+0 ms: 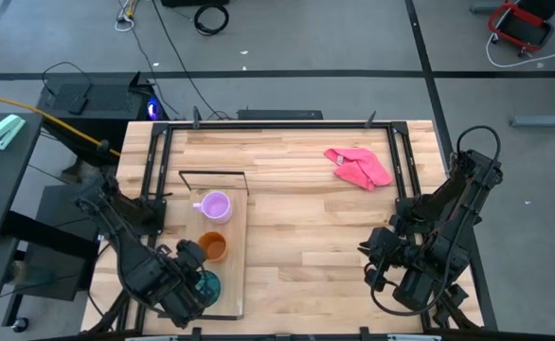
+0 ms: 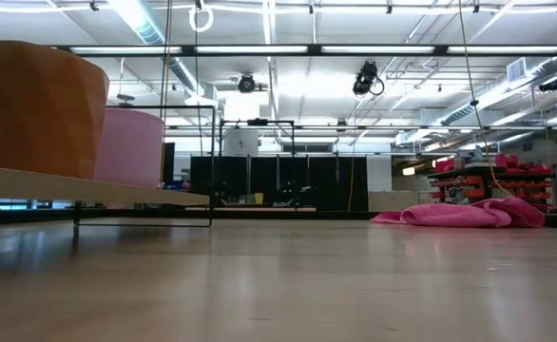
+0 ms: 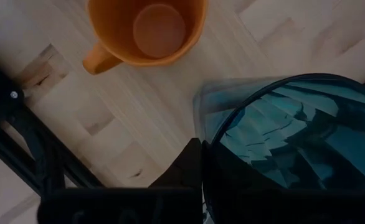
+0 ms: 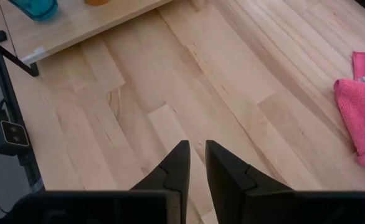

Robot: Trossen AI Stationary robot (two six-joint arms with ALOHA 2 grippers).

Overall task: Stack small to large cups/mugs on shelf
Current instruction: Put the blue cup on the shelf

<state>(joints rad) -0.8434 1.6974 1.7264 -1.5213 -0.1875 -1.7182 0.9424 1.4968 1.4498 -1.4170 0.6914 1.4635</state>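
On the light-wood shelf (image 1: 234,270) at the table's left stand three vessels in a row. The lilac mug (image 1: 215,205) is farthest, the orange mug (image 1: 212,246) is in the middle, and the teal tumbler (image 1: 208,285) is nearest. My left gripper (image 1: 194,282) is shut on the tumbler, upright over the shelf's near end. My right gripper (image 4: 197,158) hovers over bare table at the near right, slightly open, holding nothing. In the low view the orange mug (image 2: 31,104) and lilac mug (image 2: 128,147) rest by their bases on the shelf (image 2: 98,188). My left gripper grips the tumbler's wall at the rim (image 3: 215,140), one finger (image 3: 189,165) outside it; the other is only dimly seen through the teal wall. The fingers come from above, pointing steeply down. The tumbler stays upright; I cannot tell whether its base touches the shelf.
A thin black wire frame (image 1: 211,173) stands at the shelf's far end. A pink cloth (image 1: 359,167) lies at the far right. A black rail frame (image 1: 398,161) runs round the tabletop. Bare wood lies between the shelf and my right arm.
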